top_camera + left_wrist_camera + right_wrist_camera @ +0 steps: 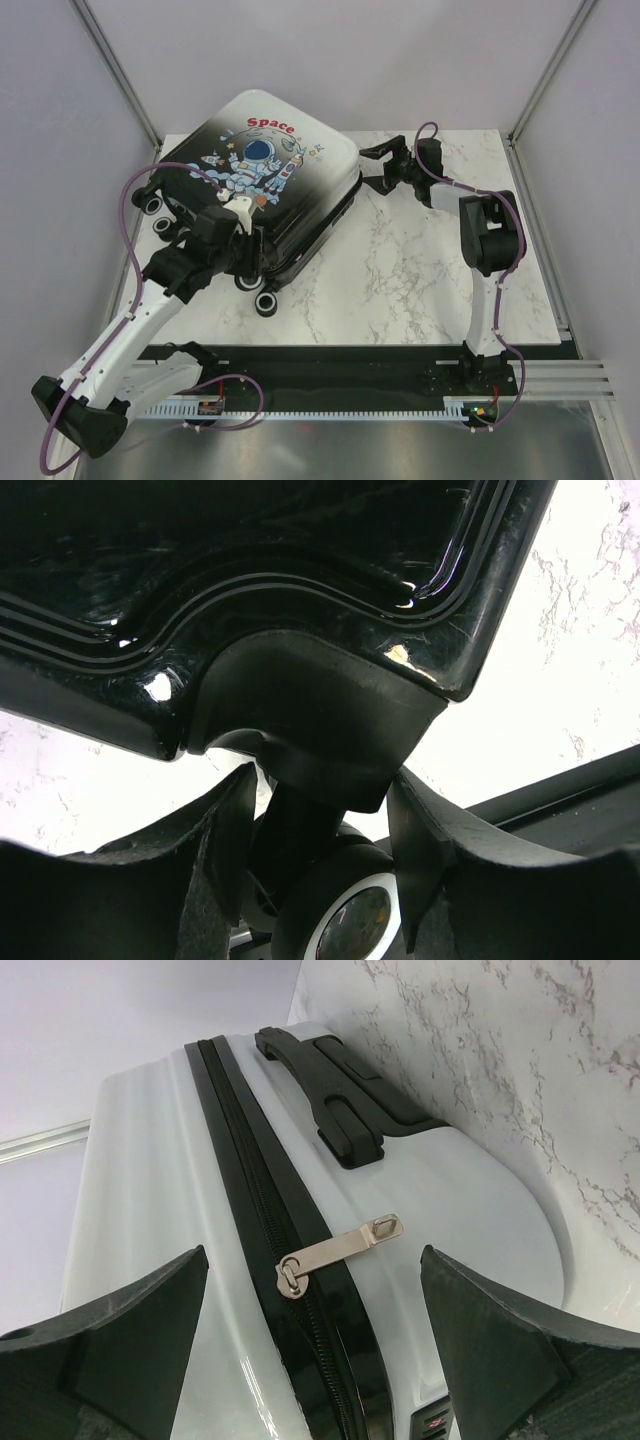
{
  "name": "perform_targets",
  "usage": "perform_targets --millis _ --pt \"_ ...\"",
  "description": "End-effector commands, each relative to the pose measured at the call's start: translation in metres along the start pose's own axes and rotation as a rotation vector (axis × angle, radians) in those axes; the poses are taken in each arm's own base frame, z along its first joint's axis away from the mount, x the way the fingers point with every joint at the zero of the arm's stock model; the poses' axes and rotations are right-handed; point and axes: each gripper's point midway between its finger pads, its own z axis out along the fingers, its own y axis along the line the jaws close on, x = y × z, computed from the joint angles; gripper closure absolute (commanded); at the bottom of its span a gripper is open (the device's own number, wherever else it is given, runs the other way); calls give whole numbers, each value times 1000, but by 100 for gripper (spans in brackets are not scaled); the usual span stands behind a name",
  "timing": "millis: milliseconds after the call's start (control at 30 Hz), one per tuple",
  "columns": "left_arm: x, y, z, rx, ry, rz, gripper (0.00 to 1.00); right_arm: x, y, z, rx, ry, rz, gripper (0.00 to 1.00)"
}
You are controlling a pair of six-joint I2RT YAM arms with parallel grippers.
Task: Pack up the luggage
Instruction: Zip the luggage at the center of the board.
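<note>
The luggage (pixel 265 175) lies flat and zipped shut on the marble table, astronaut print up. My left gripper (pixel 243 262) is at its near-left corner, its fingers mostly hidden in the top view. The left wrist view shows that gripper (pixel 325 825) closed on the stem of a black wheel (pixel 340 910) under the glossy black shell (pixel 250 570). My right gripper (pixel 372 168) stands wide open beside the case's right edge. In its wrist view the gripper (pixel 315 1290) frames the silver zipper pull (pixel 340 1245) without touching it.
A black carry handle (pixel 330 1090) sits on the white side of the case beyond the zipper, and a combination lock (pixel 435 1422) lies close to the right finger. Bare marble table (pixel 420 270) spreads to the right of the case. A black rail (pixel 330 365) runs along the near edge.
</note>
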Motion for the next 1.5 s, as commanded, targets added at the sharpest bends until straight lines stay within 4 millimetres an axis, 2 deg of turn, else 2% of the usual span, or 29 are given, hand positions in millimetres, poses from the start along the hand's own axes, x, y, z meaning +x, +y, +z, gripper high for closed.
perform_targets --millis 0,67,100,167,467,567,700,800,833,900,933,1000,1133,1200,1367,1400,1467 --pt "7 14 8 -74 33 7 70 5 19 6 -50 2 -26 6" --pt "8 14 8 -79 34 1 82 9 14 14 -41 16 -19 6" --pt "7 14 7 -78 33 -2 93 9 15 17 -46 19 -14 6" --pt "7 15 6 -85 29 -8 98 11 14 23 -60 20 8 7" --pt "6 16 0 -90 25 -14 98 -1 11 40 -77 -3 39 13" --pt "7 16 0 -91 28 -16 98 -2 15 46 -87 3 43 15" --pt "7 16 0 -91 29 -17 98 -2 26 47 -120 8 55 22" --pt "7 16 1 -92 32 -18 98 -1 33 43 -128 7 56 27" --pt "7 16 1 -91 32 -17 98 1 40 40 -144 8 51 30" --pt "7 16 0 -93 30 -18 98 2 41 37 -152 6 71 35" --pt "7 16 0 -93 27 -19 98 3 50 33 -172 6 66 41" --pt "6 17 -1 -96 23 -20 98 4 53 30 -178 3 70 44" --pt "6 17 -1 -96 24 -22 98 6 53 28 -167 5 65 48" --pt "6 17 -1 -98 24 -22 98 7 49 26 -161 0 75 54" --pt "5 18 -3 -101 13 -25 98 4 52 18 -162 -23 73 55" --pt "5 18 -3 -100 12 -26 98 3 47 16 -150 -33 78 56" --pt "5 18 -4 -102 8 -29 98 -4 49 10 -143 -74 60 57"
